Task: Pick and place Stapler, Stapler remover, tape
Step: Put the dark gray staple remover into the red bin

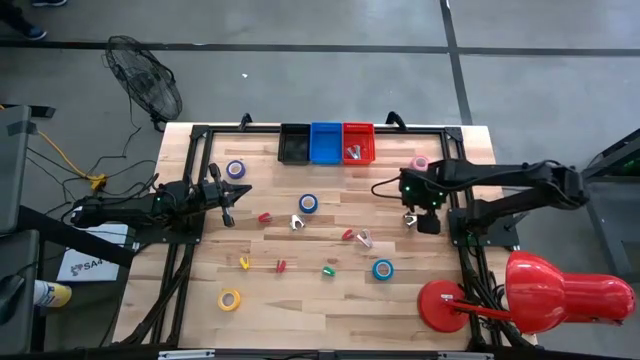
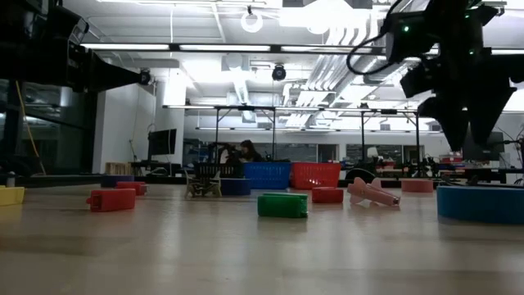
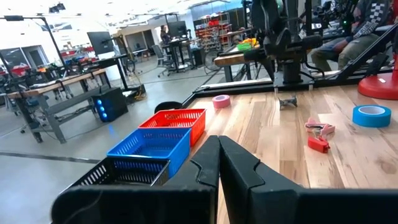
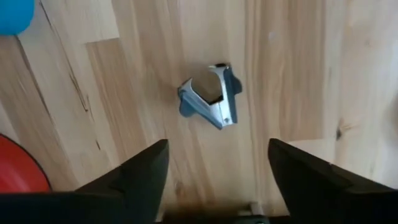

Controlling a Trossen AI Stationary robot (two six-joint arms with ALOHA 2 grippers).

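Note:
A blue and silver staple remover point(image 4: 209, 99) lies flat on the wooden table near its right side, also visible in the high view point(image 1: 409, 219). My right gripper point(image 4: 217, 171) hangs above it, pointing down, open, one finger to either side and clear of it. My left gripper point(image 3: 219, 155) waits shut and level at the table's left point(image 1: 228, 195). Small staplers lie about: green point(image 2: 282, 204), red point(image 2: 111, 199), yellow point(image 1: 244, 262). Tape rolls lie flat: blue point(image 1: 383, 268), blue point(image 1: 308, 203), yellow point(image 1: 229, 299), purple point(image 1: 236, 169), pink point(image 1: 421, 163).
Black point(image 1: 295, 143), blue point(image 1: 326, 143) and red point(image 1: 358, 143) bins stand in a row at the far edge; the red one holds something metallic. Two more staple removers point(image 1: 297, 222) point(image 1: 364, 240) lie mid-table. A red desk lamp point(image 1: 560, 290) stands on its base point(image 1: 445, 305) at the near right.

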